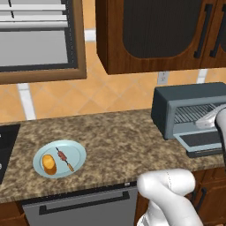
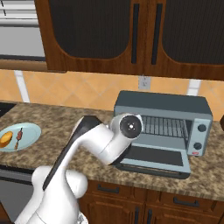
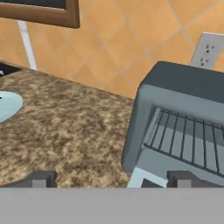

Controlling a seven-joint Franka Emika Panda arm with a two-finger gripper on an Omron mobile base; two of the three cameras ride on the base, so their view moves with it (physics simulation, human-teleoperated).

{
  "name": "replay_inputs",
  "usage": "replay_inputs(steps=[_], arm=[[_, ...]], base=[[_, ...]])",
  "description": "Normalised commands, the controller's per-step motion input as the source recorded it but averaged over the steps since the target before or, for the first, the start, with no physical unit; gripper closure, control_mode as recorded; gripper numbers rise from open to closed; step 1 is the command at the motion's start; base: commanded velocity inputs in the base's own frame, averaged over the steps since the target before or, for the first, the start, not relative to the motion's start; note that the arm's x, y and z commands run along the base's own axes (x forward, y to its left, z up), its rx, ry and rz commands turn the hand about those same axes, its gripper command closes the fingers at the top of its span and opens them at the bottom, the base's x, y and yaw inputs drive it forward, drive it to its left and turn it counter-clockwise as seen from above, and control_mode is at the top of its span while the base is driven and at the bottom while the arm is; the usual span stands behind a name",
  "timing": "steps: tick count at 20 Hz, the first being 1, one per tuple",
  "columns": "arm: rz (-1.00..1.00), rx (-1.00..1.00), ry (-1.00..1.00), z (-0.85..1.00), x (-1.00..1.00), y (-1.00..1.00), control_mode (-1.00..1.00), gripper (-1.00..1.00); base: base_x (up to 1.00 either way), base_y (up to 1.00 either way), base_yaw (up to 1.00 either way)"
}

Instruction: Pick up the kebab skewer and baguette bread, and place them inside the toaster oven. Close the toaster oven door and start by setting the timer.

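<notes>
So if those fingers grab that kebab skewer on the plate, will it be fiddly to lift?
Probably fiddly. The kebab skewer is a thin stick lying flat on the light blue plate, so there's little to pinch, and it may roll or slide. It looks stiff and light, but gripped at one end, the chunks could tilt it. The baguette bread lies close beside it and could get nudged.

Beside the toaster oven (image 2: pixel 162 127), a glossy white arm (image 2: pixel 94 144) is showing rounded links, a black stripe, a dark round joint cap.
</notes>
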Motion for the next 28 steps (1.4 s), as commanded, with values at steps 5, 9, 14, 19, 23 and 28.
replay_inputs(steps=[5,9,14,19,23,28], arm=[[0.02,0.12,-0.23,-0.33,0.14,-0.61,-1.0,-1.0],[0.0,0.11,-0.18,-0.3,0.33,-0.47,-1.0,-1.0],[0.0,0.14,-0.1,-0.2,0.54,-0.35,-1.0,-1.0],[0.0,0.14,0.0,-0.11,0.59,-0.31,-1.0,-1.0],[0.0,0.07,0.0,-0.31,0.4,-0.22,-1.0,-1.0],[0.0,0.0,0.0,-0.23,0.23,-0.14,-1.0,-1.0]], base=[[0.0,0.0,0.0],[0.0,0.0,0.0],[0.0,0.0,0.0],[0.0,0.0,0.0],[0.0,0.0,0.0],[0.0,0.0,0.0]])
